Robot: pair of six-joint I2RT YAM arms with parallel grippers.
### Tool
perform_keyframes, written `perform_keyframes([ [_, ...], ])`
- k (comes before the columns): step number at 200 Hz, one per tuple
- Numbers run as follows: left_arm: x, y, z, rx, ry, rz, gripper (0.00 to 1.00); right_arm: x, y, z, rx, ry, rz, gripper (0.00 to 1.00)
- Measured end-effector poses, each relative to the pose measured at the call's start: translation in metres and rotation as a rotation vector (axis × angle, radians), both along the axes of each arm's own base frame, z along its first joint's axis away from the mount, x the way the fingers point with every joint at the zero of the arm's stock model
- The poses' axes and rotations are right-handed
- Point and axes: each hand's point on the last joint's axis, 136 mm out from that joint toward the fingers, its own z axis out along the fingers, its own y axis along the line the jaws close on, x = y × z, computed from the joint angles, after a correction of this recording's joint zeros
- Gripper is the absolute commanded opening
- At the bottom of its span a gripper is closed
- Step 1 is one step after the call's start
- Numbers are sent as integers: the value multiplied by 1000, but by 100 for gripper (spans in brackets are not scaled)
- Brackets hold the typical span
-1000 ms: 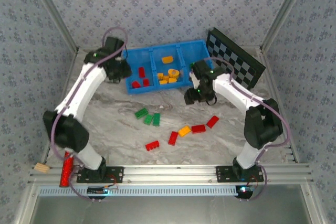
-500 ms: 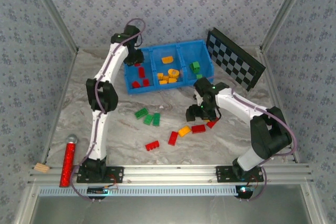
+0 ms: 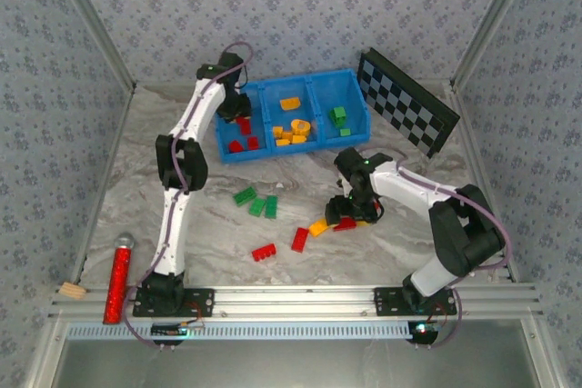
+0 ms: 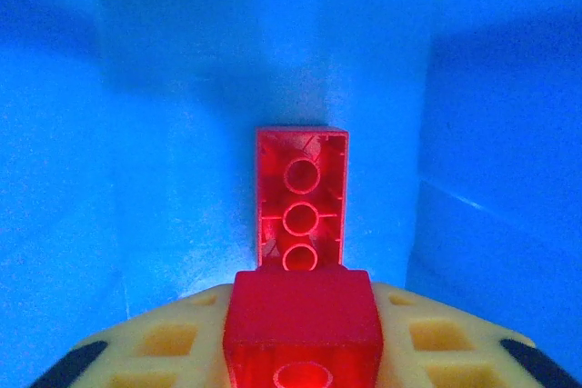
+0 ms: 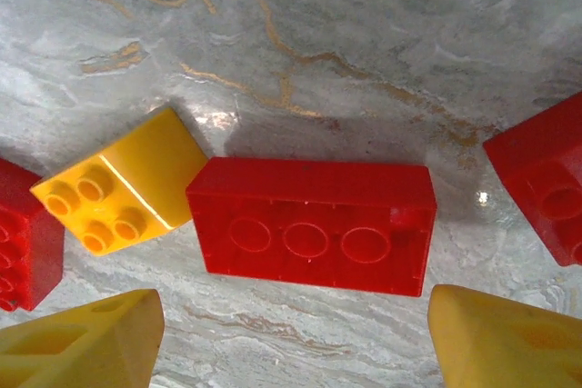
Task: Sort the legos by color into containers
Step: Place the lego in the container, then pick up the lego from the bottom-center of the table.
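Inside the left compartment of the blue tray (image 3: 289,154), my left gripper (image 3: 238,115) (image 4: 300,311) is shut on a red lego (image 4: 301,329). Just beyond it another red lego (image 4: 302,195) lies studs-down on the compartment floor. My right gripper (image 3: 351,213) (image 5: 296,338) hangs open low over the table, its yellow fingers (image 5: 82,343) straddling an upturned red lego (image 5: 314,224). A yellow lego (image 5: 123,186) touches that brick's left end. The middle compartment holds yellow legos (image 3: 291,134), the right one green legos (image 3: 338,117).
Loose on the marble table lie three green legos (image 3: 255,201), four red ones (image 3: 264,251) (image 3: 299,239) and a yellow one (image 3: 317,227). A checkered board (image 3: 405,102) leans at the back right. A red glitter stick (image 3: 117,281) lies near the left arm's base.
The left arm stretched out and carried the red lego into the tray's left compartment. The right gripper moved away from the tray, came down over the loose bricks and opened wider.
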Motion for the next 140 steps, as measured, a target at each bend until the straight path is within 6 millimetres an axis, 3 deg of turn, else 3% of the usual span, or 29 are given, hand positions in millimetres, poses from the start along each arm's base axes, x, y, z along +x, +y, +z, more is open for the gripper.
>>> perform_keyframes([
  [44, 1, -2, 0, -13, 0, 3, 49, -2, 1, -12, -46, 7, 14, 77],
  [140, 5, -7, 11, -40, -28, -5, 52, 1, -5, -23, -115, -1, 14, 69],
])
